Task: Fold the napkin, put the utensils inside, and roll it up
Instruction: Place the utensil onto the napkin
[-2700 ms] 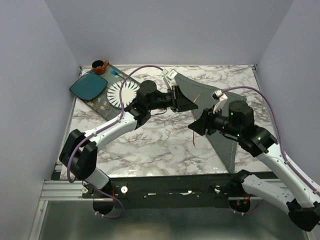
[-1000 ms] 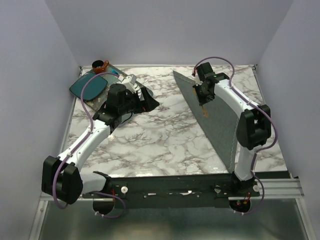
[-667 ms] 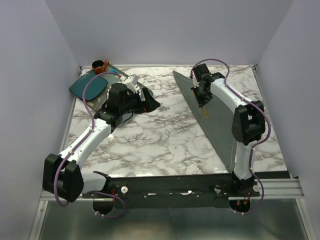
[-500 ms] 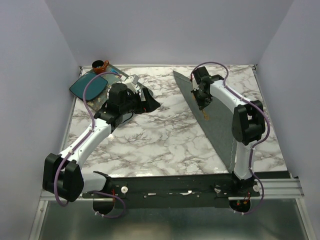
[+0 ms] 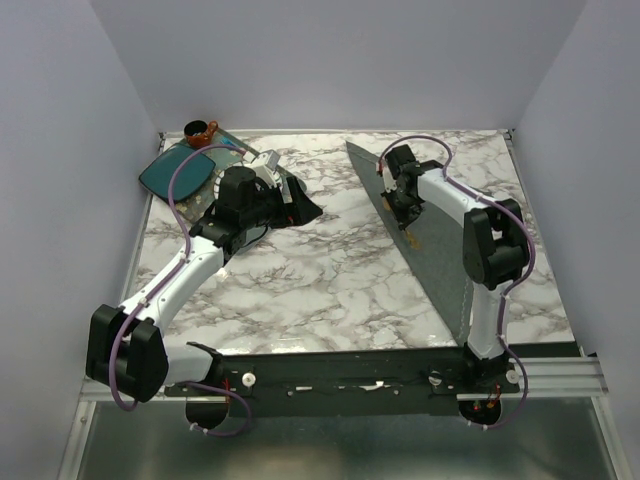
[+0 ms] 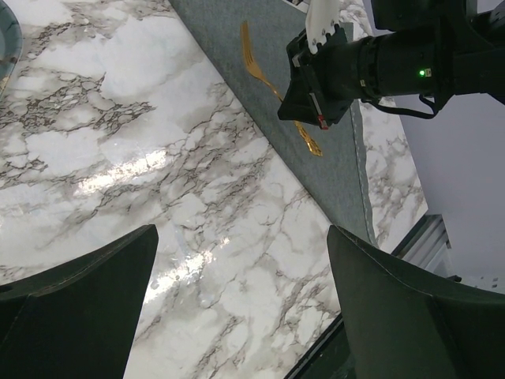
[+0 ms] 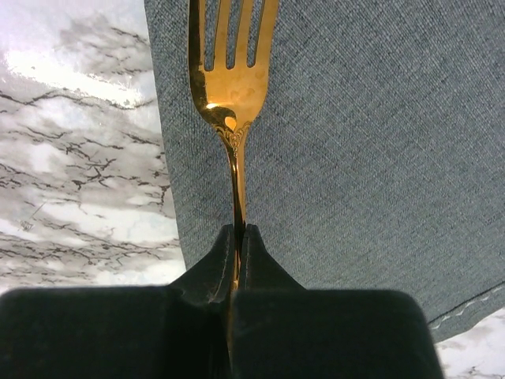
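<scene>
Right claw pinches gold fork over napkin edge; left claw spread wide

Gold fork over folded dark grey napkin

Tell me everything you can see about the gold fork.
The fork is shiny gold-coloured metal, with four tines and a small engraved pattern at the neck. The right gripper is shut on its slim handle. It stretches over the grey napkin, close to the cloth's edge.
</scene>
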Tool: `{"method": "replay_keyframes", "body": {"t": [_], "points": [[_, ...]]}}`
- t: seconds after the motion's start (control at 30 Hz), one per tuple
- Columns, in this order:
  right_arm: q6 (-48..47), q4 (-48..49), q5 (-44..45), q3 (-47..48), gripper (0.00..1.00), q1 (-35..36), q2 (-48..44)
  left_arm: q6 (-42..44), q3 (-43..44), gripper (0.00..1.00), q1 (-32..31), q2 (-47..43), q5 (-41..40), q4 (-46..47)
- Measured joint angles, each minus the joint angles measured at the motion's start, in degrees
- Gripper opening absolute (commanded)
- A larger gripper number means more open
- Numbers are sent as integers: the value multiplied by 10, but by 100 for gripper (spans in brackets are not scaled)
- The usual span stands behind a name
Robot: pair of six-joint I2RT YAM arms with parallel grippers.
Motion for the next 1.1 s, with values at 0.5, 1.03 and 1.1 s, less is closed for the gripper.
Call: {"method": "replay_keyframes", "body": {"t": [0.5, 1.03, 1.1], "points": [[-5, 19, 0, 0, 9, 0, 24, 0, 0, 96, -1, 4, 2, 3], [-4, 19, -6, 0, 21, 0, 25, 0, 0, 96, -1, 9, 8, 4], [-4, 18, -9, 1, 22, 0, 25, 0, 0, 96, -1, 9, 8, 4]]}}
